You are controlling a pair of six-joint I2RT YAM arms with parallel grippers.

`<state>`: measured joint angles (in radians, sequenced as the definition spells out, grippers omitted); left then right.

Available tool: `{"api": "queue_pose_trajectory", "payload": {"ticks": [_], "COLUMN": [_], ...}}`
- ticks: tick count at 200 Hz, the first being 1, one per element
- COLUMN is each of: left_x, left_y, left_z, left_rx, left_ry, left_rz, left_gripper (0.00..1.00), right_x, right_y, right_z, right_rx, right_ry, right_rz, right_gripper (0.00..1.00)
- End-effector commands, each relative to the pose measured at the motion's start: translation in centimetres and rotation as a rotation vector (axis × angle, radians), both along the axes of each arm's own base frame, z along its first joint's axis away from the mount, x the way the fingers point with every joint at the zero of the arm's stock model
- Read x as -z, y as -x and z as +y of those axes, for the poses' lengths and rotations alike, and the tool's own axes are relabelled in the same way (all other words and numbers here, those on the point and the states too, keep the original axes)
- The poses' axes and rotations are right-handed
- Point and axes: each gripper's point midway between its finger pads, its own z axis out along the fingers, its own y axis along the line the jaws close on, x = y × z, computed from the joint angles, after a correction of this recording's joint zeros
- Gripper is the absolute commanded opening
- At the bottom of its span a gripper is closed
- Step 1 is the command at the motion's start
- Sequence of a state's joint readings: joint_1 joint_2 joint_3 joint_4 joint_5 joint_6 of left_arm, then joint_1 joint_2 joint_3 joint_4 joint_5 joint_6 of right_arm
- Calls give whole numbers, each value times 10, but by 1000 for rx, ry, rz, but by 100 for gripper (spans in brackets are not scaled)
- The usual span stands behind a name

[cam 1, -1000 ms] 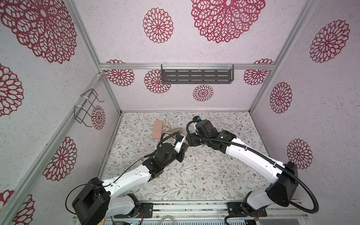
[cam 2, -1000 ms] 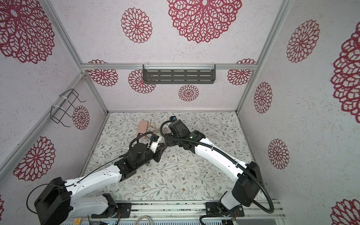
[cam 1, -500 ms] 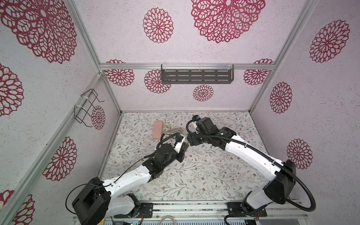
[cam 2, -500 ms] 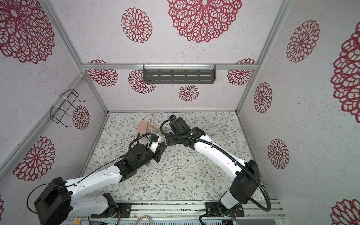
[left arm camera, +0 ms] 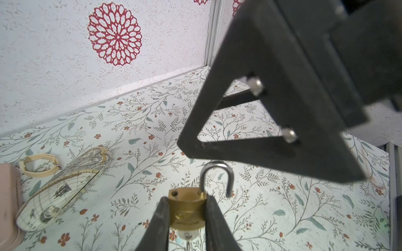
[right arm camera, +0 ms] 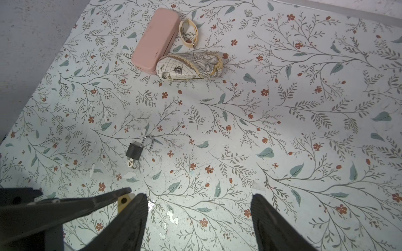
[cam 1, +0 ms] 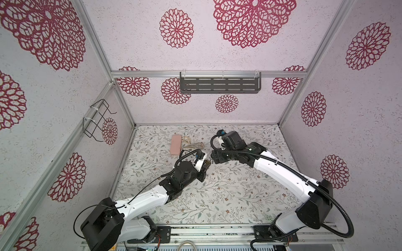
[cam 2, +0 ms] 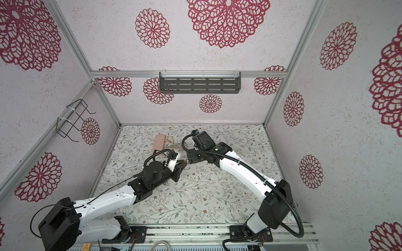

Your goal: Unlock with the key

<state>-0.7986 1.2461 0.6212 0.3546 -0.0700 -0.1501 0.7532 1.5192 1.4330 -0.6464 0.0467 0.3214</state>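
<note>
We find both top views bright, with even, diffuse light; the pale walls [cam 1: 217, 54] look slightly washed out and shadows on the surface [cam 1: 228, 195] are faint. The wide lens stretches the corners. In the left wrist view the padlock [left arm camera: 188, 214] is sharp, while the dark jaws nearest the lens blur. In the right wrist view we see glare patches on the surface.

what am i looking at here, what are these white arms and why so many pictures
Two white robot arms, the left arm and right arm, stand at a flowered table. Two pictures look down from overhead; two more come from a camera on each wrist. The left gripper is shut on a brass padlock, its shackle open. The right gripper is open and empty. On the table lie a dark padlock with a key in it, a pink case and a map-print case.
</note>
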Motion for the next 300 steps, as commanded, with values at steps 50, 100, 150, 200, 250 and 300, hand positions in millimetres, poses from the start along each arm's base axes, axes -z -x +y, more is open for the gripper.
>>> {"api": "queue_pose_trajectory", "payload": {"ticks": [50, 100, 150, 200, 250, 300], "left_x": [-8, 26, 83, 132, 170, 188], "left_y": [-6, -14, -5, -3, -4, -1], "left_z": [-1, 11, 6, -10, -26, -14], "left_rx": [-24, -144, -232, -279, -279, -340], "left_ry": [13, -75, -257, -409, -467, -547], "left_rz": [-38, 159, 444, 621, 726, 776], "left_gripper": [0, 0, 0, 0, 0, 0], "right_x": [-14, 0, 37, 58, 70, 74], "right_y": [3, -8, -13, -16, -14, -13], "right_z": [-19, -62, -90, -119, -133, -141], "right_rx": [39, 155, 246, 366, 400, 430], "right_ry": [-5, -37, -211, -341, -379, -393], "right_rz": [-41, -67, -42, -52, -39, -38], "right_gripper": [79, 82, 82, 83, 83, 83]}}
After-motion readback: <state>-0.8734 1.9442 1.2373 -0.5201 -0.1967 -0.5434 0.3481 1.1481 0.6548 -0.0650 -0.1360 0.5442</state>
